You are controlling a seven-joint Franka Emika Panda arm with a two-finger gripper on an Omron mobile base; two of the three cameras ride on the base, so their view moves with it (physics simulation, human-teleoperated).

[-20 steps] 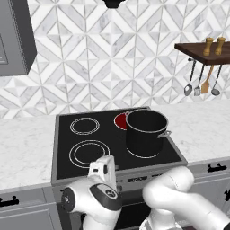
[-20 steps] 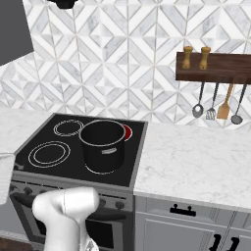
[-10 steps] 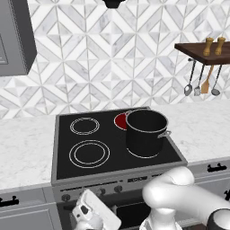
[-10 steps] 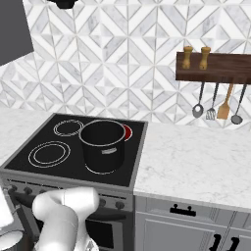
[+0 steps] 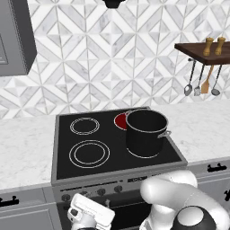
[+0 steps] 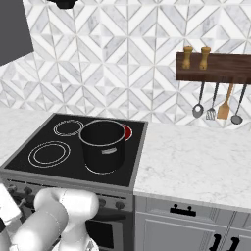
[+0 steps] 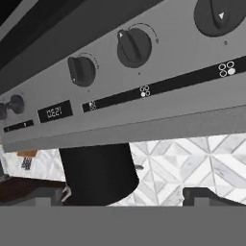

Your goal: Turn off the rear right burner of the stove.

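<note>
Red glow on the rear right burner (image 5: pixel 120 120) tells us the element is on, so the task is not done; we see it at the back right of the stove (image 5: pixel 63 134), partly hidden behind the black pot (image 5: pixel 146 133), and again as a red sliver past the pot's rim in the right base view (image 6: pixel 128 131). What is left, in our judgement: pick the correct knob on the steel front panel (image 7: pixel 158 103), grip it and rotate it to off. The hand view is rolled upside down and close under that panel, with several dark knobs in a row (image 7: pixel 134 46) and small burner icons beside them; we cannot tell which one maps to the rear right. The gripper (image 5: pixel 90 214) sits low in front of the stove, touching nothing; its fingers are not resolved, so we cannot tell how far apart the jaws stand. The pot stands on the front right ring, lidless; its interior reads only as dark, contents not determinable.
</note>
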